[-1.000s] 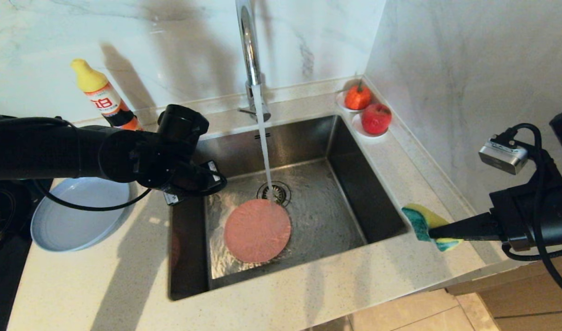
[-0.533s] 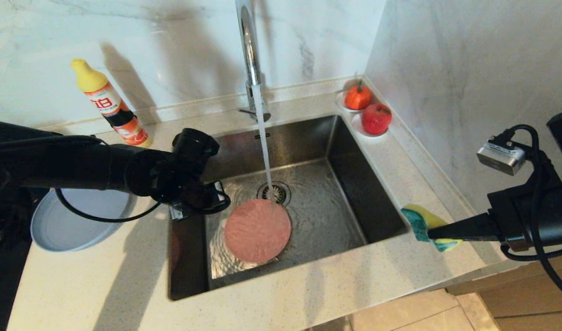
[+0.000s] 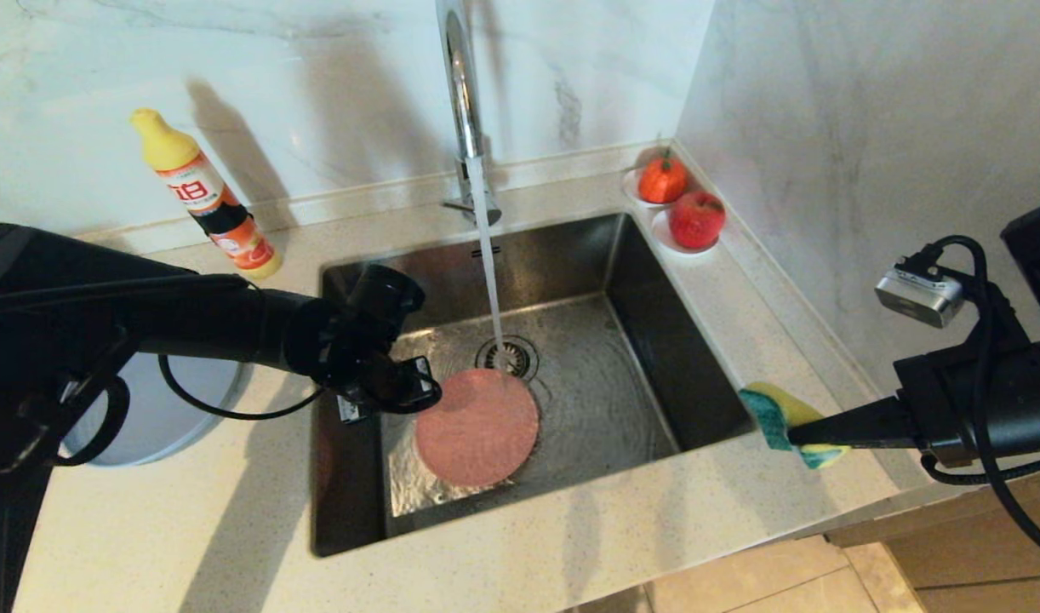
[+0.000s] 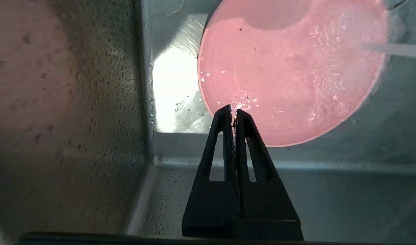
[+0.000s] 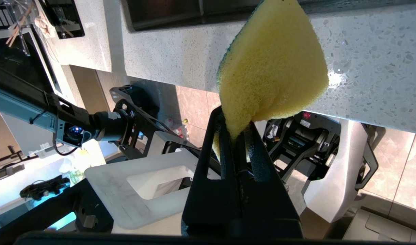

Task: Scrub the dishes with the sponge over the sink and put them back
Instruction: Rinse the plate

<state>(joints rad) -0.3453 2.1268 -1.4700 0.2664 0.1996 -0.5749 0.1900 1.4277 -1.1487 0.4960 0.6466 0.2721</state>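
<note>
From the head view we see a pale speckled table (image 3: 188,528) with marble walls behind and to the right, and the steel sink (image 3: 656,340) set into it. Water runs from the tall tap (image 3: 458,77) down by the drain, and the pink plate (image 3: 477,426) lies flat on the sink floor, with bare wet floor to its right. The pale plate (image 3: 158,409) sits on the table left of the sink, partly hidden by the left arm. Our left gripper (image 3: 418,393) hangs over the sink's left side, just by the pink plate's edge. In the left wrist view its fingers (image 4: 225,117) are pressed together over the pink plate (image 4: 289,75), near a sink corner. In the right wrist view the right gripper (image 5: 236,127) pinches the yellow sponge (image 5: 272,68) beside the table's front edge, with floor below.
</note>
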